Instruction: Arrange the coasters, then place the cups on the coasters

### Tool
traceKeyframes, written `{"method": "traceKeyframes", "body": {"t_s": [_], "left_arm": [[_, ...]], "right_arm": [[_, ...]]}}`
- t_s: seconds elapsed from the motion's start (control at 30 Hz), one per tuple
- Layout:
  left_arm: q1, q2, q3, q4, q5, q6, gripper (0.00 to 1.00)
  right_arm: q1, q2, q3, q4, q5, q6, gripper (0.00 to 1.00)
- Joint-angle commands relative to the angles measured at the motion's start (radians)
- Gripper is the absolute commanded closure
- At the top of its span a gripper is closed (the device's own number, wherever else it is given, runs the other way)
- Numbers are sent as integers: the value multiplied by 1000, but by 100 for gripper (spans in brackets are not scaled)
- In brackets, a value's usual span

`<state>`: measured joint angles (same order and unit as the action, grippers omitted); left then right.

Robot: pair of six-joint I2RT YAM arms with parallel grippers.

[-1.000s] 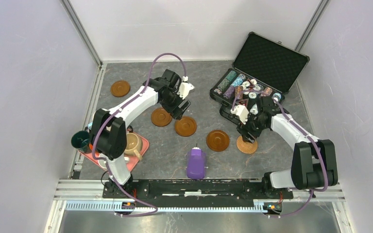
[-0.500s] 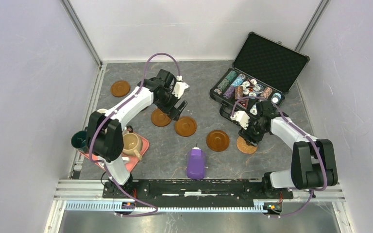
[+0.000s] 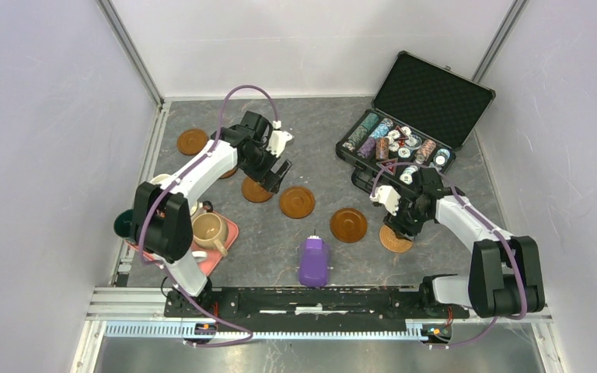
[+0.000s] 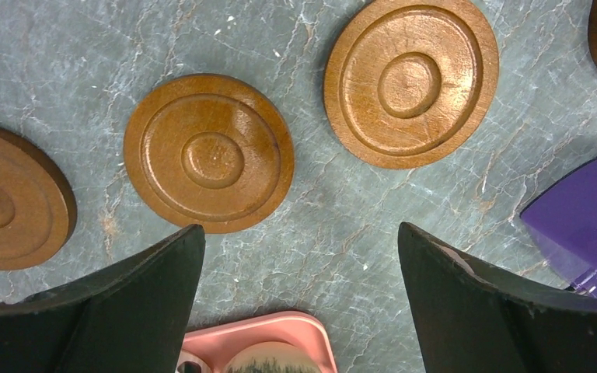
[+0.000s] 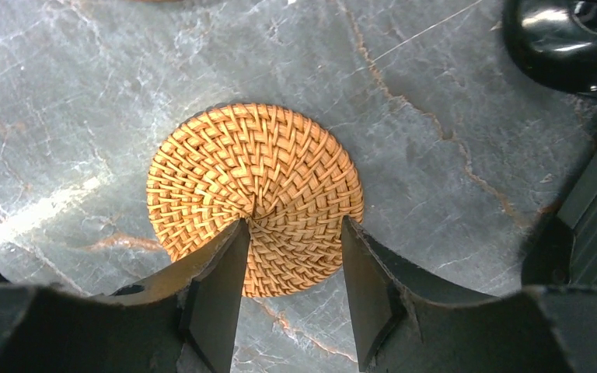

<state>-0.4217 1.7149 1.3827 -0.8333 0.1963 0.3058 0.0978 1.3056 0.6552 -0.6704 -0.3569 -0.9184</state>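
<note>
Left arm [image 3: 202, 165], right arm [image 3: 466, 216]: white links, black joints; purple cable [image 3: 237, 95] along each; gripper fingers [image 4: 116, 318] black, wedge-shaped.

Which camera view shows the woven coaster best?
Right wrist: the woven coaster is large, its weave clear. Top external shows it small, partly under the right gripper. Left wrist does not show it.

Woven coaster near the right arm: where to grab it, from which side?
Take the woven coaster by its rim, from above, at the edge under the right tool. It lies flat and thin on the table, with no lip or knob, so only the edge offers a pinch, probably after tipping it.
</note>
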Motion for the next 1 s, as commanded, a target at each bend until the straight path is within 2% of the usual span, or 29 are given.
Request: {"method": "traceKeyframes", "body": {"t_s": [0.0, 0.77, 0.9, 0.97], "left_arm": [[19, -67, 0, 5, 40, -31, 0], [60, -86, 0, -14, 65, -30, 0], [81, -86, 29, -55, 79, -25, 0], [107, -90, 51, -91, 111, -17, 0]], "right_arm": [[2, -5, -38, -157, 4, -68, 47], [30, 0, 5, -277, -78, -171, 48], [31, -16, 61, -266, -70, -139, 39], [26, -38, 107, -244, -61, -108, 31]]}}
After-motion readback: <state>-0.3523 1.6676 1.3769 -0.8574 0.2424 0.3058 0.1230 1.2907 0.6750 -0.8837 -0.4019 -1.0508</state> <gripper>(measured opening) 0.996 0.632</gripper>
